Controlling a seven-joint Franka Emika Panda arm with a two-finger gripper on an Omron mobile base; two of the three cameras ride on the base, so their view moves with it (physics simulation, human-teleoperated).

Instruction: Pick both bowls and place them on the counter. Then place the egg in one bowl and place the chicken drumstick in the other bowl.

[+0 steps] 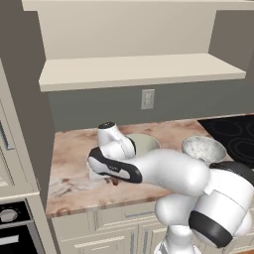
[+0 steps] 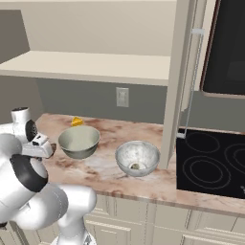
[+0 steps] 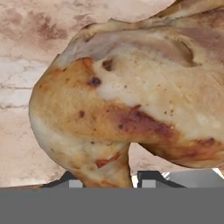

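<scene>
In the hand view the golden-brown chicken drumstick (image 3: 118, 100) looms very close, and its narrow end runs down between the two dark fingertips. My gripper (image 3: 111, 181) is shut on that end, low over the marbled counter (image 1: 74, 149). In the left base view the gripper (image 1: 112, 177) sits at the counter, just left of the dark grey-green bowl (image 1: 144, 143). The same bowl (image 2: 79, 141) stands empty, its inside pale cream. To the right, the white speckled bowl (image 2: 137, 158) holds the olive-tan egg (image 2: 135, 166).
A yellow cheese wedge (image 2: 76, 121) lies by the back wall behind the green bowl. A black cooktop (image 2: 215, 162) borders the counter on the right. A beige shelf (image 1: 139, 69) hangs above, and a tall cabinet side (image 1: 30, 114) closes the left.
</scene>
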